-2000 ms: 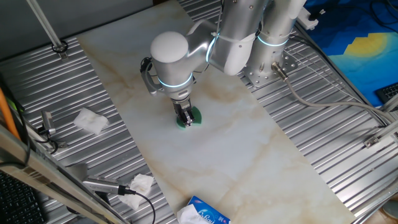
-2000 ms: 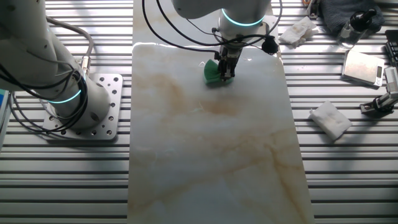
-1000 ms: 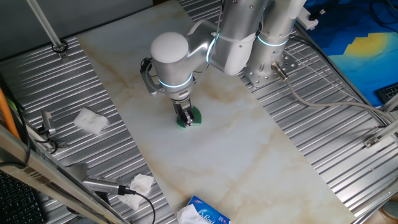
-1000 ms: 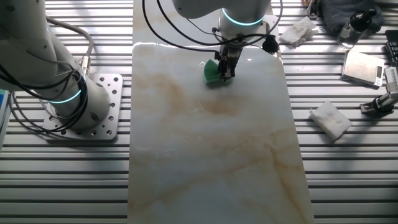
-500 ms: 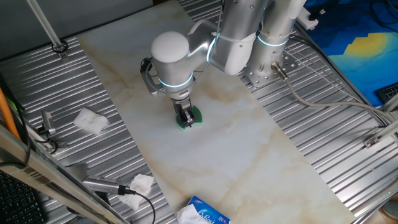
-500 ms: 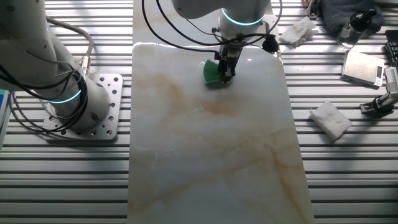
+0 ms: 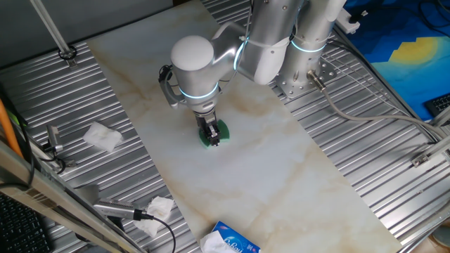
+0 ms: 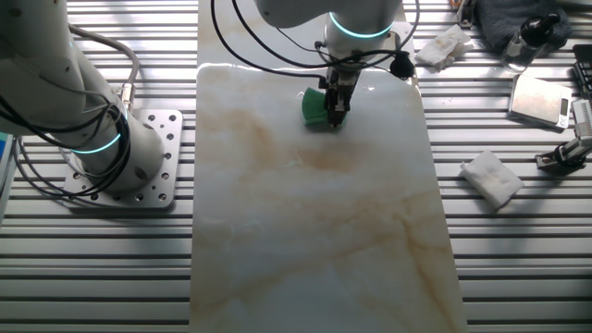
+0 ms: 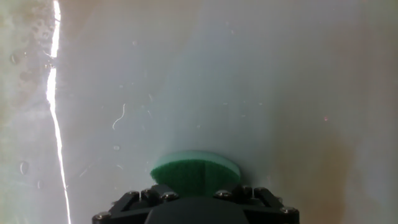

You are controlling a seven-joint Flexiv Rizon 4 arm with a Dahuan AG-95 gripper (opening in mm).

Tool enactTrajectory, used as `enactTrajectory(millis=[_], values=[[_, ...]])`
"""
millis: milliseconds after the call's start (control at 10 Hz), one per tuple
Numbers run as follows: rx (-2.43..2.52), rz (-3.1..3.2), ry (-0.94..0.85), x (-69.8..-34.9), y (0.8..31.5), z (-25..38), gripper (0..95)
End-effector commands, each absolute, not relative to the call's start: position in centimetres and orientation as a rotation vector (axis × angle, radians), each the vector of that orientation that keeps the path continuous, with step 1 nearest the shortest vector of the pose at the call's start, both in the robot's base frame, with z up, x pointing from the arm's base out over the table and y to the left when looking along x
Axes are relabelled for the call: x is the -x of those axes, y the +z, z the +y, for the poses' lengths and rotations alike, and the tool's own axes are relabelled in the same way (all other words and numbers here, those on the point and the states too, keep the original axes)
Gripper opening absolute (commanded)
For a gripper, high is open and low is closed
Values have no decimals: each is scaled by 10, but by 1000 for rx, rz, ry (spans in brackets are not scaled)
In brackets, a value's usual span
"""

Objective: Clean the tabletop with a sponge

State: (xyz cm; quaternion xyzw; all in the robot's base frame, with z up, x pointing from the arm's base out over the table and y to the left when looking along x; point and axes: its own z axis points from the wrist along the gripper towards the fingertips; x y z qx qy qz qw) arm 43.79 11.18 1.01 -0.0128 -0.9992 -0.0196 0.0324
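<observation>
The gripper (image 7: 211,138) sits just left of centre in one fixed view, pointing straight down with its fingers pinched on the sponge (image 7: 219,131), which is pressed against the tabletop (image 7: 281,176). In the other fixed view the sponge (image 8: 315,108) shows at upper centre, near the slab's far end, with the gripper (image 8: 335,109) clamped on its right side. The hand view shows the sponge (image 9: 195,172) as a green dome at the bottom centre, touching the glossy tabletop (image 9: 249,81); the fingertips themselves seem hidden behind it. A crumpled tissue (image 7: 103,136) lies on the ribbed metal at left, and a tissue pack (image 7: 229,240) sits at the slab's bottom edge.
</observation>
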Motion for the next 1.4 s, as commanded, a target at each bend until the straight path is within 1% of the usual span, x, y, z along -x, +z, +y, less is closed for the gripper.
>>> enactTrajectory(millis=[100,200,600,700,1200,1300,1400], values=[[51,-3057,-63,-438,10,112,570],[55,-3052,-60,-438,10,112,380],[68,-3056,-60,-438,10,112,380],[66,-3058,-59,-438,10,112,570],[57,-3052,-62,-438,10,112,570],[60,-3044,-63,-438,10,112,760],[60,-3043,-60,-438,10,112,760]])
